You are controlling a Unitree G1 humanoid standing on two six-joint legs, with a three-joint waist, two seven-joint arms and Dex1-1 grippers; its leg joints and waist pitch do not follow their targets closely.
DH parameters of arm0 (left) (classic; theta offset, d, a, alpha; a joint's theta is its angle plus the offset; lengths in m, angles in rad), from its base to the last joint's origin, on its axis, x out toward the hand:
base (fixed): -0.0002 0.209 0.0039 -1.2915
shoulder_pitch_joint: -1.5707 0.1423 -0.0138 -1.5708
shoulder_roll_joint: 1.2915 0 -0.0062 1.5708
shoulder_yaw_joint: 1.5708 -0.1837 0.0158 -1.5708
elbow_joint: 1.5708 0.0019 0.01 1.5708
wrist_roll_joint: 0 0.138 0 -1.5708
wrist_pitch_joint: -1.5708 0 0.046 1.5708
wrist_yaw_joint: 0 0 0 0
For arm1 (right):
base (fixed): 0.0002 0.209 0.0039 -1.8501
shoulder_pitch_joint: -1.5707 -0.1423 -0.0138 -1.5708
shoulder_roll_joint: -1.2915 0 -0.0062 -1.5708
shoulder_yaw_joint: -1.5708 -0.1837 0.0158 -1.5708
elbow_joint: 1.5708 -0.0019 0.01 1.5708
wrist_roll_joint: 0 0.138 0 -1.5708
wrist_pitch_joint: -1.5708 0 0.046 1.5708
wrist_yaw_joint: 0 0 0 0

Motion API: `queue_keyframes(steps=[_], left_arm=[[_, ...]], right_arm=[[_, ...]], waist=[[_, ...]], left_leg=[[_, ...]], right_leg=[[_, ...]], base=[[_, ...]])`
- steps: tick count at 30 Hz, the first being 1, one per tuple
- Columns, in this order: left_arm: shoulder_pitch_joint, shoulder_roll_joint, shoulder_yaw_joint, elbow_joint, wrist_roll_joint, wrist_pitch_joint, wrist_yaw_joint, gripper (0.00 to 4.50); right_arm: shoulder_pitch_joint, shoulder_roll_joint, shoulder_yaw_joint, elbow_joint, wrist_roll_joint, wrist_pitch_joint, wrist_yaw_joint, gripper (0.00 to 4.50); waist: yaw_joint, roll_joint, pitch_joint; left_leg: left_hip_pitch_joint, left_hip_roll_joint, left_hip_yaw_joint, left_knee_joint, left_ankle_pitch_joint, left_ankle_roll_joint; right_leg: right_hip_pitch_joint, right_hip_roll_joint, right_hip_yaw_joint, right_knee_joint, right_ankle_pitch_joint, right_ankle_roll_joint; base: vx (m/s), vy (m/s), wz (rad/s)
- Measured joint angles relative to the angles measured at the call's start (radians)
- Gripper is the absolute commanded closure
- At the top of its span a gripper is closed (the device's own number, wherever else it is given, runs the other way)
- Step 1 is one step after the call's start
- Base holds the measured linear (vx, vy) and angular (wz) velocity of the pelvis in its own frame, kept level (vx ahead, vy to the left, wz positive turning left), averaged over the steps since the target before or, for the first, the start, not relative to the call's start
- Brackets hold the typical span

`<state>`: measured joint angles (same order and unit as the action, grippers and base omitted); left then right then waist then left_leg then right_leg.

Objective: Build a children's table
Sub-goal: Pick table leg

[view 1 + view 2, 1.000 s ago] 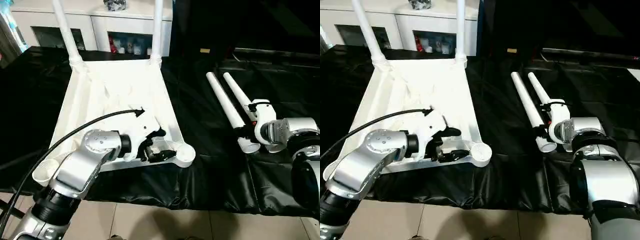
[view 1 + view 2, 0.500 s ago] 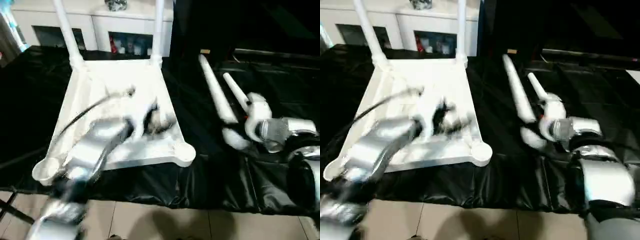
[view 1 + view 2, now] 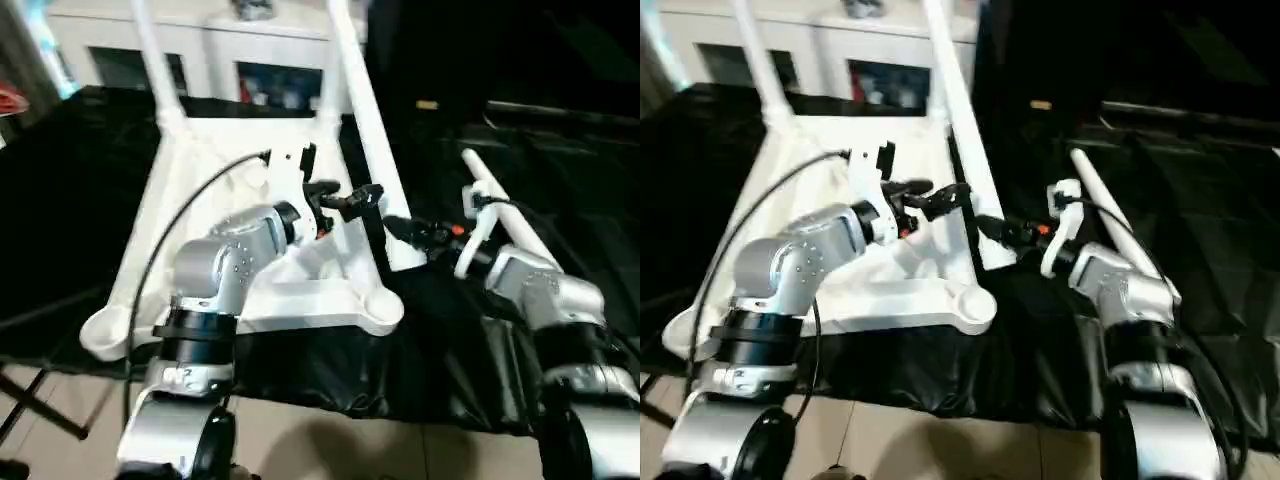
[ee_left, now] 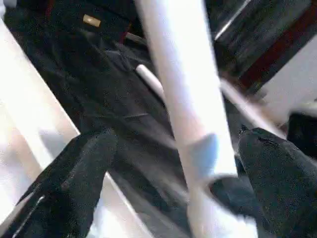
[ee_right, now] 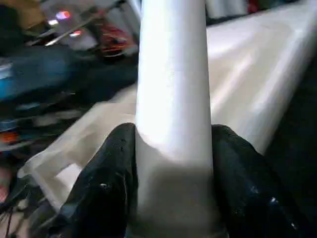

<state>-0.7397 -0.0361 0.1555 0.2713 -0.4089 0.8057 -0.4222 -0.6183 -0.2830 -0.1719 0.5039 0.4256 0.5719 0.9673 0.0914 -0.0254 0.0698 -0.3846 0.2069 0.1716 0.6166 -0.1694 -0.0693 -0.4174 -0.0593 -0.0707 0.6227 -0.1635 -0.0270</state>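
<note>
The white tabletop (image 3: 140, 250) lies upside down on the black cloth, with two legs (image 3: 150, 50) upright in its far left and far right corner sockets. My right gripper (image 3: 405, 232) is shut on the thick end of another white leg (image 3: 365, 110), which leans steeply up over the tabletop's right edge. In the right wrist view its fingers (image 5: 109, 178) press both sides of the tube (image 5: 173, 74). My left gripper (image 3: 355, 198) is open beside that leg. The tube (image 4: 183, 89) stands between the spread fingers (image 4: 74, 173) without touching them. A further leg (image 3: 1100, 195) lies on the cloth at the right.
A white cabinet with glass doors (image 3: 250, 40) stands behind the table. The black cloth (image 3: 70, 180) covers the work surface and hangs over its front edge above a tiled floor. Empty sockets sit at the near right corner (image 3: 385, 308) and near left corner (image 3: 105, 335).
The right gripper has lifted one leg off the cloth and swung it up over the tabletop's right edge. The left gripper rose from the near right corner and opened wider beside it. The camera also shifted.
</note>
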Motion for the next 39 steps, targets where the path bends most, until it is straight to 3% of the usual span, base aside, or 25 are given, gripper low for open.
queue_keyframes(steps=[5,14,18,26,34,36,39], left_arm=[[-0.045,-0.032,0.023,0.010,-0.031,0.009,0.022,0.00],[-0.061,-0.072,0.110,0.020,-0.067,-0.005,0.145,0.76],[-0.079,-0.082,0.135,0.029,-0.065,-0.030,0.215,1.05],[-0.092,-0.092,0.200,0.070,-0.067,-0.080,0.358,1.68],[-0.107,-0.092,0.187,0.100,-0.067,-0.119,0.371,2.37],[-0.108,-0.081,0.166,0.100,-0.057,-0.133,0.357,2.54],[-0.104,-0.052,0.123,0.094,-0.046,-0.135,0.286,2.57]], right_arm=[[0.037,0.018,0.050,-0.100,0.004,0.031,0.001,2.59],[0.053,0.037,0.101,-0.189,-0.012,0.038,-0.075,2.59],[0.053,0.050,0.108,-0.200,-0.043,0.036,-0.123,2.59],[0.053,0.130,0.177,-0.255,-0.108,0.026,-0.273,2.59],[0.058,0.153,0.205,-0.298,-0.145,0.027,-0.349,2.59],[0.058,0.150,0.199,-0.299,-0.132,0.033,-0.347,2.03],[0.055,0.137,0.198,-0.299,-0.114,0.037,-0.317,1.82]], waist=[[0.000,0.000,0.000],[-0.004,0.000,0.000],[-0.002,-0.001,0.000],[-0.004,-0.008,0.001],[-0.003,-0.008,0.001],[-0.003,-0.008,0.001],[-0.003,-0.008,0.001]], left_leg=[[-0.001,0.000,-0.001,0.000,0.000,0.000],[-0.001,0.000,0.000,-0.003,0.000,0.000],[-0.002,0.000,0.000,-0.003,0.000,0.000],[-0.002,0.000,0.000,-0.007,0.000,0.000],[-0.002,-0.001,0.000,-0.009,0.000,0.000],[-0.001,-0.001,0.000,-0.009,0.000,0.000],[-0.001,-0.001,0.000,-0.009,0.000,0.000]], right_leg=[[0.001,0.000,0.000,-0.003,-0.001,0.005],[0.000,0.000,0.000,-0.008,0.001,0.006],[0.001,0.000,0.000,-0.009,0.001,0.007],[0.000,0.000,0.000,-0.012,0.001,0.007],[0.001,0.000,0.000,-0.013,0.003,0.004],[0.000,0.000,0.000,-0.013,0.003,0.004],[0.000,0.000,0.000,-0.013,0.003,0.004]], base=[[0.000,0.000,0.00],[0.000,0.000,0.00],[0.000,0.000,0.00],[0.000,0.000,0.00],[0.000,0.000,0.00],[0.000,0.000,0.00],[0.000,0.000,0.00]])
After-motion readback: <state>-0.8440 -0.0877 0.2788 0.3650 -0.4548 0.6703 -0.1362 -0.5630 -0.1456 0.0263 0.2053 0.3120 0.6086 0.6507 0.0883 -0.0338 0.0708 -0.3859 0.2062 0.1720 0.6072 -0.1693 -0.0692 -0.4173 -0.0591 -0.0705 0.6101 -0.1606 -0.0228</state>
